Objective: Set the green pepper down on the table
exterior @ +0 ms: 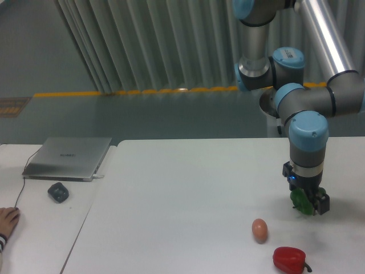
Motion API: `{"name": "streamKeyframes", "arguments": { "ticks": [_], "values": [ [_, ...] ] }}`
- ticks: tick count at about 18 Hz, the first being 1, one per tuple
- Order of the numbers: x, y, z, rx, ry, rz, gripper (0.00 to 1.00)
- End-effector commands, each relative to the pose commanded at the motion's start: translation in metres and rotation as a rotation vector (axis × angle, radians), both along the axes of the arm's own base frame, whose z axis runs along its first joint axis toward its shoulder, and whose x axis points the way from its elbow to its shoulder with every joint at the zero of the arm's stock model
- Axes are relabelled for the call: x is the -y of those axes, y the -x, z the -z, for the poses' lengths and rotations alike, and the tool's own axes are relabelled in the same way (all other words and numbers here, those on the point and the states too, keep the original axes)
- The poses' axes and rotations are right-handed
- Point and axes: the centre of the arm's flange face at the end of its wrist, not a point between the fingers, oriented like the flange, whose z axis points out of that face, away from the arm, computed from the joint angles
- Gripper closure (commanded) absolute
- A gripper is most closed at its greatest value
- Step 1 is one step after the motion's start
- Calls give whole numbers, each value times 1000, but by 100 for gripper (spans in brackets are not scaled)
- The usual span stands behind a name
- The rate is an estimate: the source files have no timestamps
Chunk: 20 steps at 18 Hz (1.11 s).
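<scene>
- Fixed camera: gripper (307,204) at right of frame, pointing down, clamped on green pepper (300,201).
- Pepper's height relative to table (182,194) unclear; contact unclear.
- Egg (259,230) lower left of gripper, red pepper (289,260) below it.
- Laptop (68,157) and mouse (58,192) on desk (40,228), left.

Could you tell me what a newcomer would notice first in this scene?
Probably the gripper at the right of the white table, holding the green pepper. Next, the red pepper and tan egg lying apart near the front edge.
</scene>
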Motion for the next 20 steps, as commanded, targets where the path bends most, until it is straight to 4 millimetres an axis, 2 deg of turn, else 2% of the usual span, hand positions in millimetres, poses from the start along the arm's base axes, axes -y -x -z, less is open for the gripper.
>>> {"name": "streamKeyframes", "arguments": {
  "ticks": [5,20],
  "values": [
    [-7,7,-28,-90,-92,8,0],
    [6,15,-43,-100,-114,8,0]
  ]
}}
